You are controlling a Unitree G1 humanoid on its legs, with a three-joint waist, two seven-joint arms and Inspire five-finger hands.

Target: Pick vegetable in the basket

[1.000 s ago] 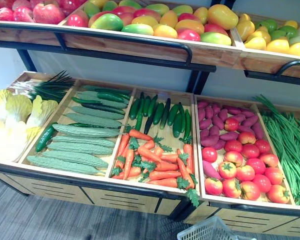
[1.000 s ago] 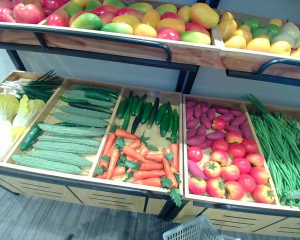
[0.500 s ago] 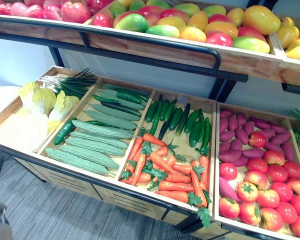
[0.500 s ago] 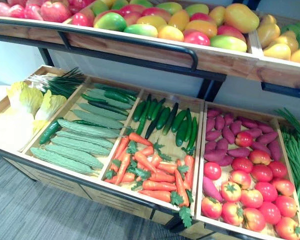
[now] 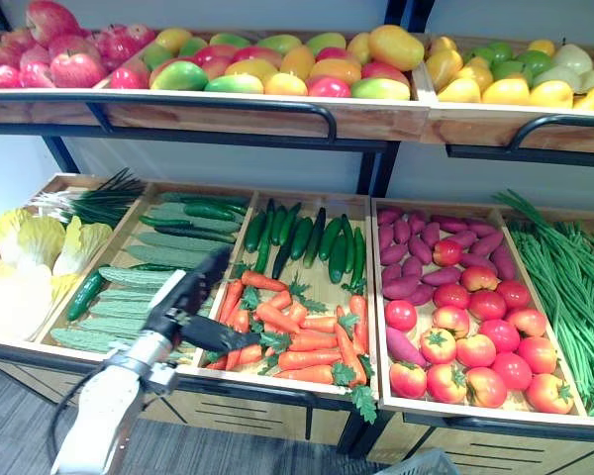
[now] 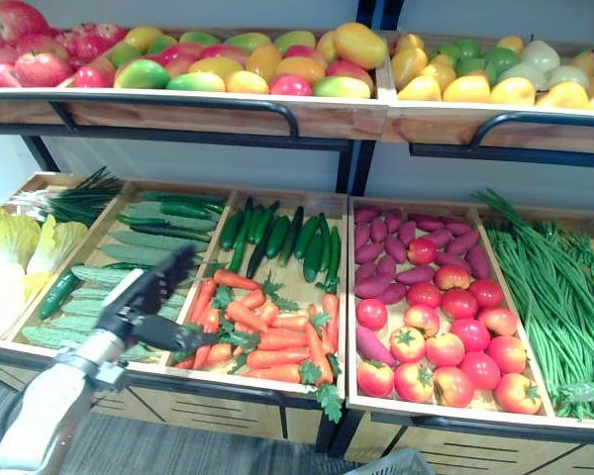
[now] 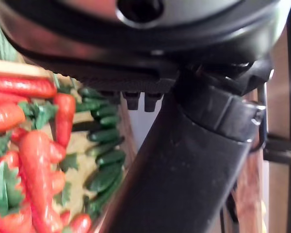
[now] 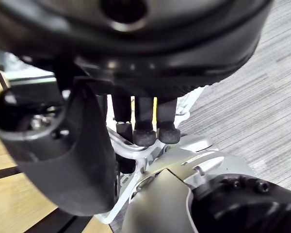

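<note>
Nothing had been picked yet. The left hand hovered, spread and empty, over the near bins, between the cucumbers and the carrots. Every vegetable lay in its bin. The white basket sat below, near right. I could not tell the right hand's grip. Grasping and dropping were left.

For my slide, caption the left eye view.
Dark left hand, open, poised beside orange carrots in wooden display tray.

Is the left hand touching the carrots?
Cannot tell. In the left eye view the left hand overlaps the carrots, but neither contact nor gap shows.
</note>
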